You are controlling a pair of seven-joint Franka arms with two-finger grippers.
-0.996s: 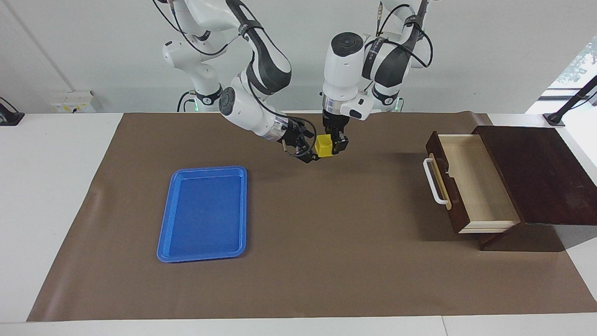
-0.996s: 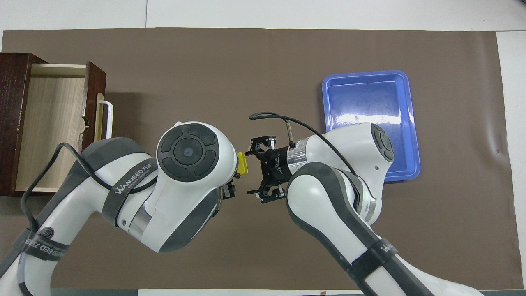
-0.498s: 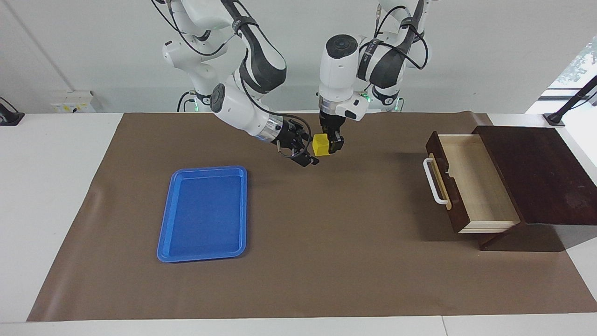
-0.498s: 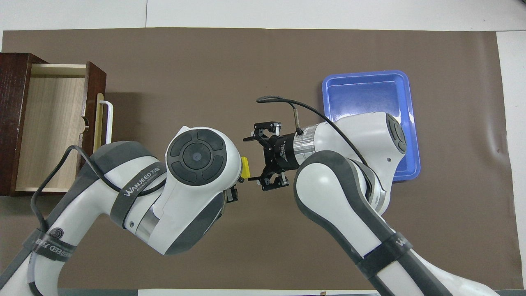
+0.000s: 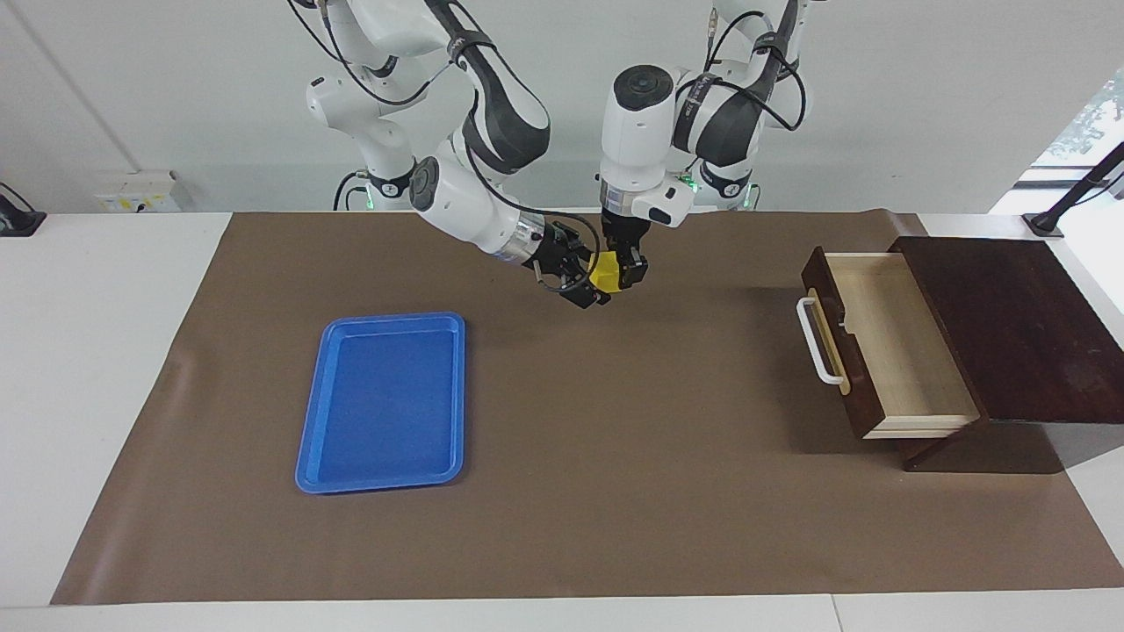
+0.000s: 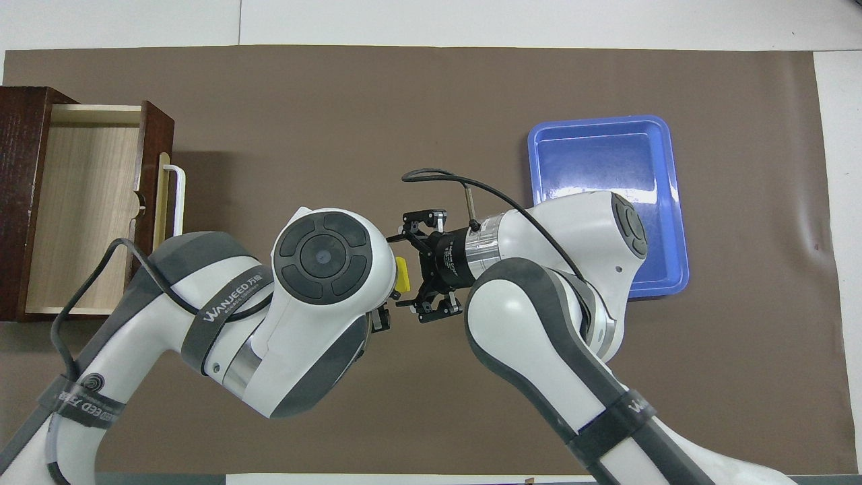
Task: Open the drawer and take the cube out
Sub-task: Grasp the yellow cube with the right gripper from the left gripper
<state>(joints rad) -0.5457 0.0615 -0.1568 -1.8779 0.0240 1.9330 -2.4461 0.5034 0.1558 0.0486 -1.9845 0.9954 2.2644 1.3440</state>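
In the facing view you see the left gripper (image 5: 617, 270) clamped on the cube (image 5: 604, 273), held above the mat (image 5: 615, 491) mid-table; the right gripper (image 5: 587, 281), fingers spread wide, flanks it. The drawer (image 5: 887, 351) stands open. Overhead, the cube (image 6: 401, 275) peeks out between both arms.

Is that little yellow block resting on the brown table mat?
Apart. The facing view shows the cube held up in the left gripper, with bare mat visible underneath it.

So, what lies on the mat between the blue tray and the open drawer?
Nothing: in the facing view the brown mat is bare between the blue tray and the drawer.
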